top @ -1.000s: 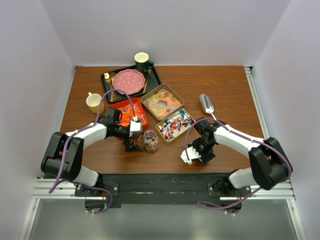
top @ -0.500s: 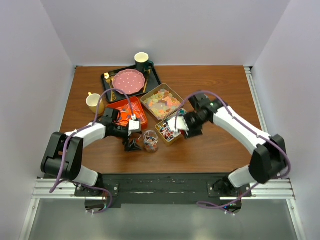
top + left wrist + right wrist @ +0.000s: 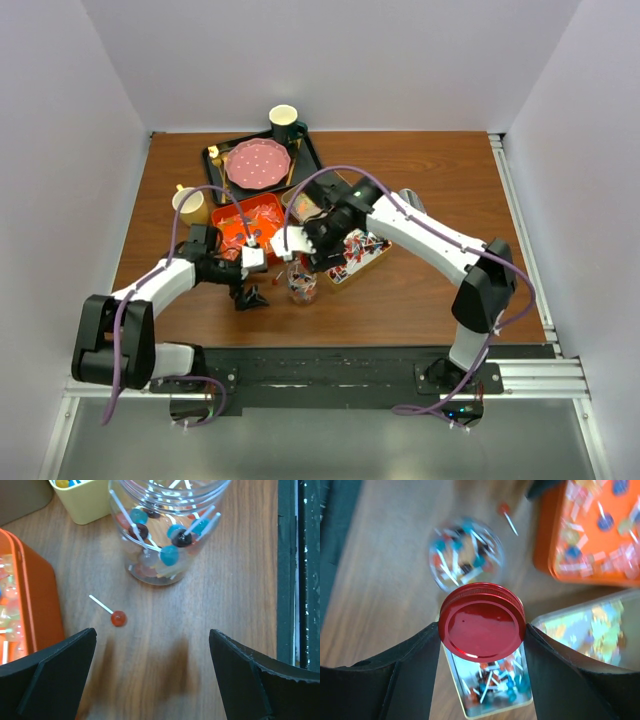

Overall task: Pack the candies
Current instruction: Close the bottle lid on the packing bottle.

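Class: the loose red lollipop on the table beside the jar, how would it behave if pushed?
The lollipop is tiny, so probably very light. Its round head would likely roll, swinging around the thin straight stick, which looks stiff.

The left arm (image 3: 165, 283) has white shell links, black joint housings and a white block at the wrist. The right arm (image 3: 425, 232) is the same build, white links with black elbow and shoulder housings. One purple cable (image 3: 120, 340) runs loose along the left arm at lower left of the top view. A second purple cable (image 3: 330, 169) loops near centre. On the left gripper (image 3: 152, 635) the fingers (image 3: 47, 672) are matt black, angular and wedge-shaped. On the right gripper (image 3: 481, 630) the fingers (image 3: 385, 677) are black, broad and smooth-faced. Screws and markings are too small to read.
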`<state>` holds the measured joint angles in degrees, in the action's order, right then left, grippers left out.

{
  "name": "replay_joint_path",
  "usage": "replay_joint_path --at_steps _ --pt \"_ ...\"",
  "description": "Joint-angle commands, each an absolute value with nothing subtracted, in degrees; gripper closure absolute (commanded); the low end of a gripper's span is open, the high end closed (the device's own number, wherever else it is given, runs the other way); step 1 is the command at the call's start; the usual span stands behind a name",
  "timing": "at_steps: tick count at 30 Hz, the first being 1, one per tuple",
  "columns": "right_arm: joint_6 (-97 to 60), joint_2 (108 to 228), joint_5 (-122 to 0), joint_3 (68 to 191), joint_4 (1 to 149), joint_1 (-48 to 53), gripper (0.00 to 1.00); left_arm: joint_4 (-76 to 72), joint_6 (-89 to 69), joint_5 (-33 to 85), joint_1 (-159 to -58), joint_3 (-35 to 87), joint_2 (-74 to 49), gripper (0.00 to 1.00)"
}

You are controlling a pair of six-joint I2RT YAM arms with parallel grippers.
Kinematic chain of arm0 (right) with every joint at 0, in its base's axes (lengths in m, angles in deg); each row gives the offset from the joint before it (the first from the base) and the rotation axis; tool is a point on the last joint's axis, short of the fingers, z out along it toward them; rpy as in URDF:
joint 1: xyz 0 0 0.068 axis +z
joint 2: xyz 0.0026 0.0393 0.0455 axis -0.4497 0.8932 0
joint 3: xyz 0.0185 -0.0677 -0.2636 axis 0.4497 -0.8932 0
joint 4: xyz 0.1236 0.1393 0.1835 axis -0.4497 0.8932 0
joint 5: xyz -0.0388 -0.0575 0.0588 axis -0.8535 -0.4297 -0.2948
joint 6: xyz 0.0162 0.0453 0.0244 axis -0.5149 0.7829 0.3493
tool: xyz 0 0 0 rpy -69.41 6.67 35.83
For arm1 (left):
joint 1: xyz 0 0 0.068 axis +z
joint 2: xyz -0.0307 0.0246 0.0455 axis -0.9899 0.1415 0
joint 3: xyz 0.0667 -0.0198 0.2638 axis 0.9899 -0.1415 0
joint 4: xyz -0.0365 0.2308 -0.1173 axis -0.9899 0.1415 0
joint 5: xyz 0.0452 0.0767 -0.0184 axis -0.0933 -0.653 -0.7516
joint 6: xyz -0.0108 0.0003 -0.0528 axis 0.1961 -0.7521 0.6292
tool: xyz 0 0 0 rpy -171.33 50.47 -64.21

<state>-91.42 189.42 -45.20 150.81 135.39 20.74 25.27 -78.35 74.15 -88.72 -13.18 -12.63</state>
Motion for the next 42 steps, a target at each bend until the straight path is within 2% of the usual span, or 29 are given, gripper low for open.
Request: replay_joint_path --at_steps 1,10,19,31,42 --pt "-89.8 191.1 -47.2 155.2 139.9 24.6 0.37 24.8 -78.7 76.4 -88.1 -14.7 -15.5 0.00" --pt "-87.3 197.5 -52.1 160.8 142.3 30.3 0.36 23.8 -78.8 76.8 -87.7 -18.3 -22.8 0.00" --pt "-84.5 201.4 -54.3 165.7 145.4 30.8 0.38 24.8 -81.3 76.6 -87.1 -20.5 -27.5 0.00" --pt "-80.7 200.4 -57.7 164.7 143.7 30.7 0.39 25.4 -83.4 77.4 -86.8 -21.7 -28.5 0.00" --pt "-76.1 199.0 -55.8 164.1 141.4 28.0 0.39 24.4 -82.5 78.2 -86.8 -21.7 -27.2 0.00"
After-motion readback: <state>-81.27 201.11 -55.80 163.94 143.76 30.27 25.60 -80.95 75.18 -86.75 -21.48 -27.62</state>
